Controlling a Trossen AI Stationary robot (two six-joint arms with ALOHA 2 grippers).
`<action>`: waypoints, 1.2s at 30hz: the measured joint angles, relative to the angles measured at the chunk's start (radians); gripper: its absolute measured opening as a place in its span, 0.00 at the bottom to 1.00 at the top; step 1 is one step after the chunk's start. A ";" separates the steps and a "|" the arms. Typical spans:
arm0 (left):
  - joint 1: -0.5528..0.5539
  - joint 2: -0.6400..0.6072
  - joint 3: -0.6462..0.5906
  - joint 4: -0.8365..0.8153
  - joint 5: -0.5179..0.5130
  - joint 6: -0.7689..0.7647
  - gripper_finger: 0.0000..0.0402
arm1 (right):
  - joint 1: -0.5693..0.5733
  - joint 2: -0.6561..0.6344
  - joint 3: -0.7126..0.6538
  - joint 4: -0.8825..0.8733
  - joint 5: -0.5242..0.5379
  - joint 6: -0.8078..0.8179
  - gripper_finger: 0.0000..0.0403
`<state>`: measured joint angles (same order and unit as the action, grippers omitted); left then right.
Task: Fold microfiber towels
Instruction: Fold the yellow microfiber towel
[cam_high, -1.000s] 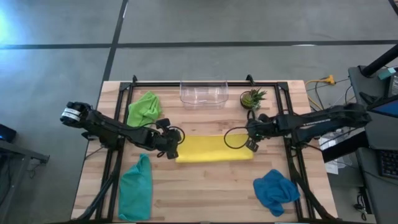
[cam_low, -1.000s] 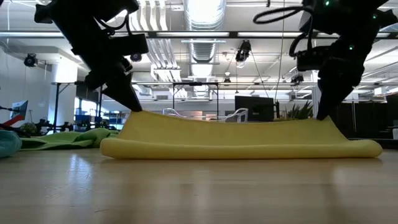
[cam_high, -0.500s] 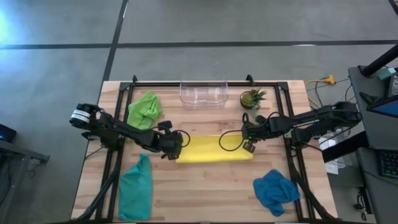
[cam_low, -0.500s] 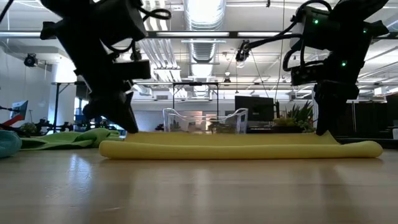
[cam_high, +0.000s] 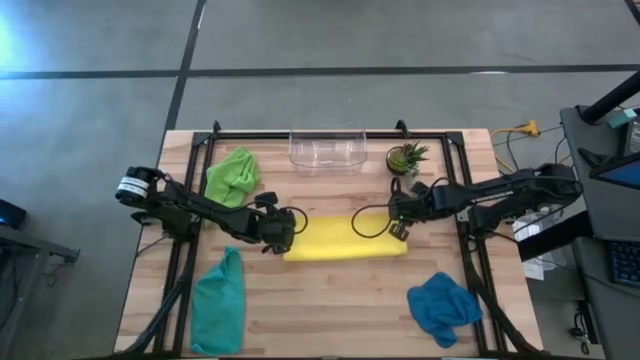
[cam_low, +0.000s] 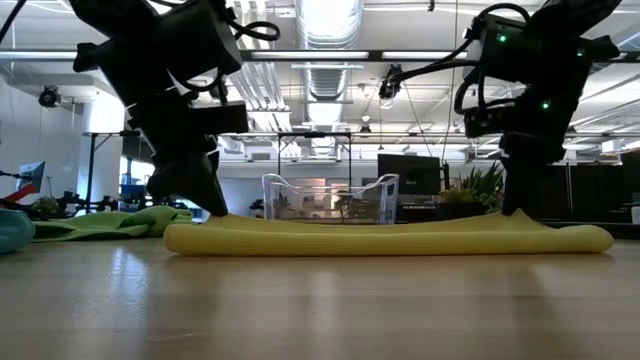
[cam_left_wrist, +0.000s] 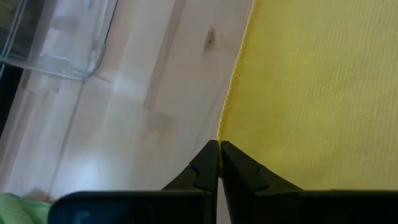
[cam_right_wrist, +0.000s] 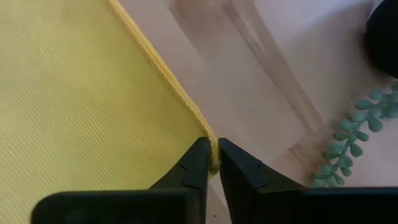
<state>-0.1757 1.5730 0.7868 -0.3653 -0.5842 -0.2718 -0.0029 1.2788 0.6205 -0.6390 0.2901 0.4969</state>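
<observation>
The yellow towel (cam_high: 345, 238) lies at the table's middle as a flat strip folded in two, its rounded fold (cam_low: 380, 243) toward the near edge. My left gripper (cam_high: 287, 226) is shut at the strip's far left corner. My right gripper (cam_high: 398, 225) is shut at its far right corner. The lime green towel (cam_high: 232, 172) lies bunched at the far left. The teal towel (cam_high: 218, 300) lies at the near left and the blue towel (cam_high: 443, 305) at the near right. My left gripper pinches the yellow towel's hemmed edge (cam_left_wrist: 225, 122) at its far left corner between its two fingertips, coming from above at a slant. The corner sits low on the table and the cloth is slack. My right gripper pinches the hemmed edge (cam_right_wrist: 200, 127) at the far right corner between its fingertips, also slanting down from above. That corner (cam_low: 520, 214) stands slightly raised above the rest of the strip.
A clear plastic container (cam_high: 328, 148) stands at the far middle. A small potted plant (cam_high: 406, 157) stands to its right, close behind my right gripper. A black frame (cam_high: 300, 133) runs along the table's far edge and sides.
Both grippers have gone down and a little toward the far edge, still shut on the yellow towel's corners. The held edge, raised a second ago, has sunk onto the layer below, and the strip now lies nearly flat. Its near fold has stayed in place.
</observation>
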 joint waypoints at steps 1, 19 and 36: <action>0.000 0.000 0.000 0.001 0.000 0.000 0.00 | -0.003 -0.003 0.000 -0.001 0.000 0.000 0.11; 0.000 -0.025 0.033 -0.018 -0.028 -0.003 0.36 | -0.037 -0.237 0.042 -0.009 -0.042 0.032 0.32; 0.136 -0.061 0.198 -0.054 0.453 0.071 0.37 | 0.240 -0.435 0.059 0.283 -0.132 0.396 0.24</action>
<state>-0.0397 1.5116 0.9845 -0.4193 -0.1314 -0.2010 0.2367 0.8434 0.6792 -0.3564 0.1581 0.8926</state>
